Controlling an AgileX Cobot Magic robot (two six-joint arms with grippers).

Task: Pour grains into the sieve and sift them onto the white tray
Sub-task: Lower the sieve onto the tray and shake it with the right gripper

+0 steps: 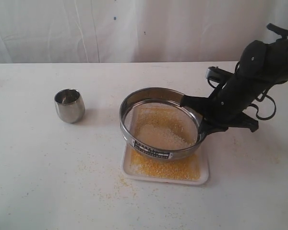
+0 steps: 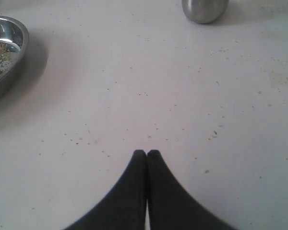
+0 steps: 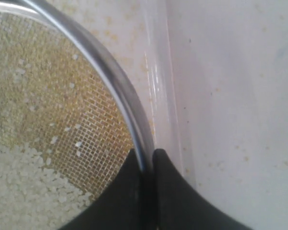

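White tray [image 1: 205,176] sits beneath the jaws of the right gripper [image 1: 201,125], already carpeted with golden grains [image 1: 168,170]. The sieve [image 1: 156,152] is pinched by its rim between those jaws, over the tray, seemingly just clear of it. Only pale coarse bits lie on its mesh. Pouring done, sifting nearly through, I'd judge. Left gripper [image 2: 147,153] hangs apart, jaws pressed together, empty.

I see a small steel cup [image 1: 69,105] standing upright on the white table [image 1: 38,187], alone on the left side of my exterior view, its open mouth up and its rounded wall shiny. A pale, creased curtain [image 1: 62,28] hangs behind the table's far edge. On my left wrist feed, the steel sieve is held well apart from the cup [image 2: 205,9].
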